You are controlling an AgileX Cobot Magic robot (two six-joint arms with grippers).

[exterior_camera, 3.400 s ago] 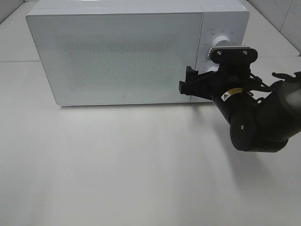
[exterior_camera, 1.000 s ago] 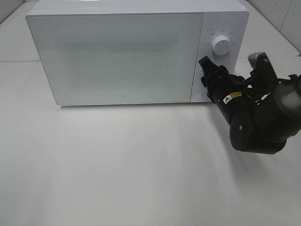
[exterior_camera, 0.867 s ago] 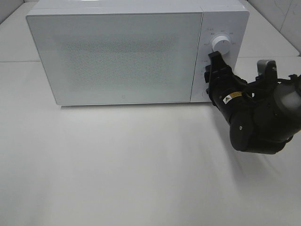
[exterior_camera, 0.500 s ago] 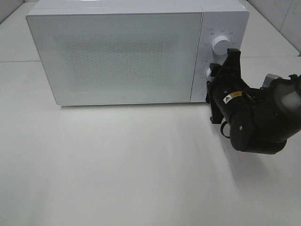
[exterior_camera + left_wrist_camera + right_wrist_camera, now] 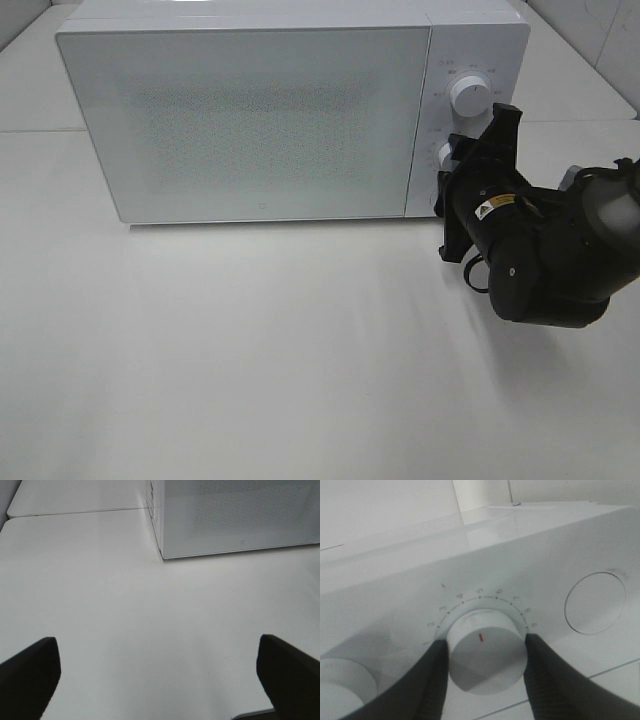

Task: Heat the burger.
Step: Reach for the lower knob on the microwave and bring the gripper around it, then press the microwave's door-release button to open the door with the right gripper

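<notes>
Clasping the lower dial [image 5: 481, 656], the right gripper [image 5: 485, 649] reveals its hold only in wrist view.

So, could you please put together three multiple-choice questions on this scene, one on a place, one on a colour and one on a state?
1. Where is the right gripper?
A. flat on the table
B. around the lower dial of the control panel
C. at the door's left edge

2. What colour is the mark on that dial?
A. blue
B. green
C. red

3. How does the microwave door stand?
A. shut
B. ajar
C. wide open

Answers:
1 B: the right wrist view shows a finger against each side of the dial.
2 C: a short red line sits on the dial's face.
3 A: in the exterior view the door lies flush with the front, with no gap.
</notes>
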